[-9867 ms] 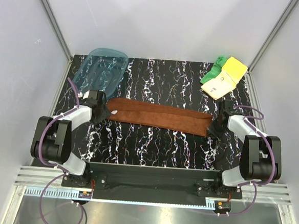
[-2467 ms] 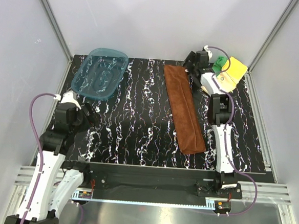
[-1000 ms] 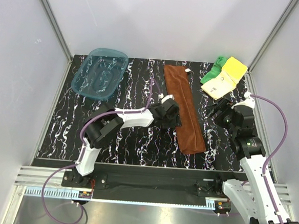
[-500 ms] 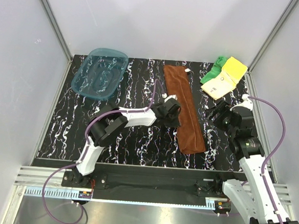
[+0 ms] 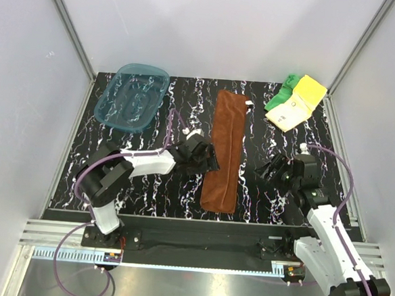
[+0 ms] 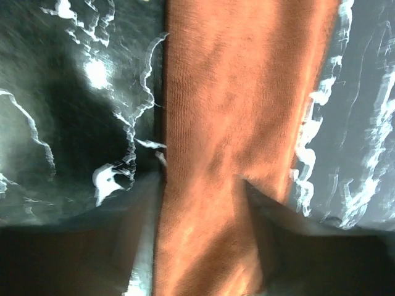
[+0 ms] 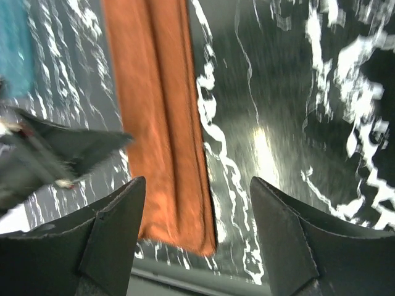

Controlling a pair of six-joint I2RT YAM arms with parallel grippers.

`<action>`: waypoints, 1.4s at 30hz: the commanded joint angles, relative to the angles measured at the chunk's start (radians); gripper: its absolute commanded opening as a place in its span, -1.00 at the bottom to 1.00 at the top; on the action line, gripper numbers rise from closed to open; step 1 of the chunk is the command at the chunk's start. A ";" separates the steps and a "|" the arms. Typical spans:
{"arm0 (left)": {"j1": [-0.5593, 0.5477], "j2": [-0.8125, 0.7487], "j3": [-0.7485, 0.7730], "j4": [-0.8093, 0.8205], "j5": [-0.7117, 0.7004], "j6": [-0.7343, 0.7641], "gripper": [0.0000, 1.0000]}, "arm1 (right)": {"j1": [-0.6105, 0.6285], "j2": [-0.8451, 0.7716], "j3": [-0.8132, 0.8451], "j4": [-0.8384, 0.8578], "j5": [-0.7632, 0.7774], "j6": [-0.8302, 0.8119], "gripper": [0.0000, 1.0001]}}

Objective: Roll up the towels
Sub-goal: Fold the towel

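The rust-brown towel (image 5: 224, 148) lies flat mid-tabletop, a long strip running toward the near edge. Left jaws spread astride its middle; right jaws spread and empty, off its right side. A pinch mid-strip could bunch it instead of rolling. The yellow towel (image 5: 297, 106) and green towel (image 5: 281, 94) sit in the far right corner.

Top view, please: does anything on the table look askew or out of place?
Nothing spilled or damaged. The rust-brown towel lies flat, slightly slanted. The green towel and yellow towel overlap untidily at the far right corner.
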State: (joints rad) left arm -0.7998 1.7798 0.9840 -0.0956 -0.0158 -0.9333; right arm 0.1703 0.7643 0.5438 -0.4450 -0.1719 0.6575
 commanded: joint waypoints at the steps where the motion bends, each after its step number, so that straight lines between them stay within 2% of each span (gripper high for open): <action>1: -0.006 -0.026 -0.071 -0.050 -0.047 0.007 0.69 | 0.012 -0.019 -0.038 0.034 -0.097 0.048 0.53; 3: -0.003 -0.048 -0.087 -0.053 -0.056 0.010 0.83 | 0.018 -0.043 -0.057 0.025 -0.121 0.057 0.53; 6: 0.002 -0.118 -0.116 -0.085 -0.082 0.010 0.82 | 0.047 -0.068 -0.102 0.049 -0.175 0.117 0.47; 9: 0.002 -0.221 -0.133 -0.139 -0.122 0.014 0.77 | 0.147 -0.080 -0.160 0.097 -0.147 0.211 0.23; 11: 0.002 -0.308 -0.177 -0.148 -0.130 0.011 0.72 | 0.291 -0.057 -0.185 0.126 -0.089 0.288 0.12; 13: -0.001 -0.365 -0.217 -0.144 -0.116 0.002 0.67 | 0.398 -0.013 -0.193 0.155 0.012 0.332 0.11; 14: -0.001 -0.426 -0.258 -0.144 -0.112 -0.005 0.60 | 0.490 0.047 -0.191 0.167 0.040 0.365 0.09; 17: -0.015 -0.521 -0.338 -0.128 -0.095 -0.021 0.56 | 0.590 0.136 -0.185 0.192 0.126 0.405 0.06; 22: -0.064 -0.574 -0.409 -0.127 -0.107 -0.035 0.53 | 0.600 0.110 -0.205 0.180 0.202 0.410 -0.09; 28: -0.084 -0.557 -0.482 -0.069 -0.099 -0.062 0.51 | 0.600 0.036 -0.177 0.120 0.219 0.396 -0.14; 37: -0.088 -0.572 -0.475 -0.078 -0.116 -0.056 0.50 | 0.607 0.170 -0.159 0.114 0.210 0.424 -0.25; 42: -0.088 -0.576 -0.484 -0.079 -0.121 -0.050 0.50 | 0.629 0.179 -0.186 0.192 0.192 0.455 -0.25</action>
State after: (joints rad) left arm -0.8837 1.2255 0.5068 -0.2043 -0.1062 -0.9848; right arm 0.7799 0.9394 0.3405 -0.3115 0.0044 1.0786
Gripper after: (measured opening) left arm 0.754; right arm 0.377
